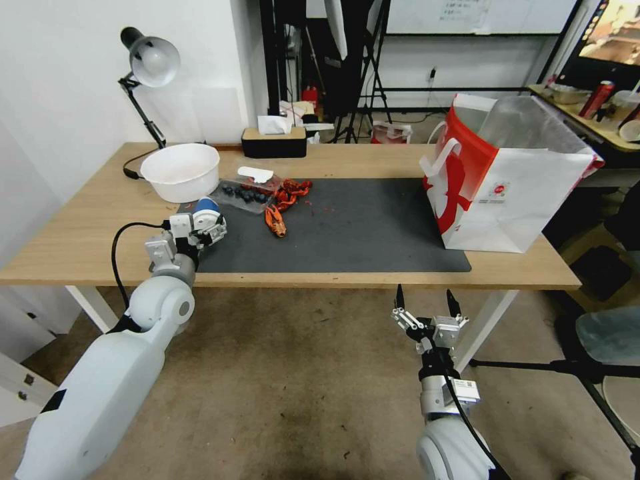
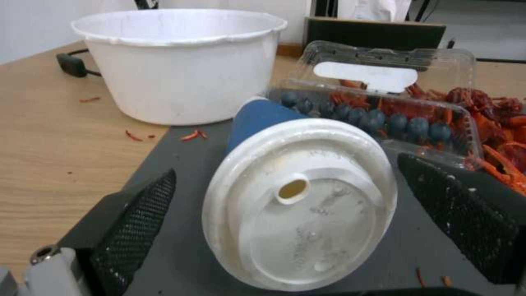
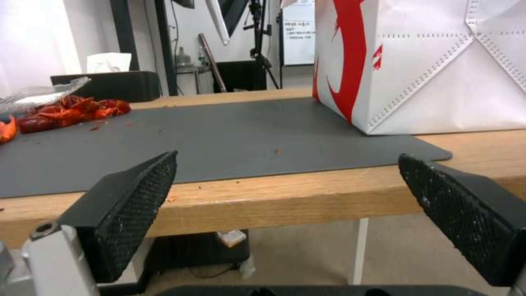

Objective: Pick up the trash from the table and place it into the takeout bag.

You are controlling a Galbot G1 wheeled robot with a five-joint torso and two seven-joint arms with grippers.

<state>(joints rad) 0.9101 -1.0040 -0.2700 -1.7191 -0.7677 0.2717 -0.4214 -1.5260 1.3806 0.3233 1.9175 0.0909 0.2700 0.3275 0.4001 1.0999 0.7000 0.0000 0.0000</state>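
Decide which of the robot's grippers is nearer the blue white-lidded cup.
Left. The left gripper brackets the blue white-lidded cup, fingers open either side; the right gripper hangs open below the table edge, well away.

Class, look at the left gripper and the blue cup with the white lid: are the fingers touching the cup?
Apart. In the left wrist view, dark mat shows between each finger of the left gripper and the cup, which sits between the open jaws.

You are in a work room, like a lab or a studio. Behind the table [image 1: 80, 247] you see black stands [image 1: 363, 73] on thin legs, a whiteboard [image 1: 480, 17] on the wall, a desk lamp [image 1: 150, 63] and a tissue box [image 1: 273, 141].
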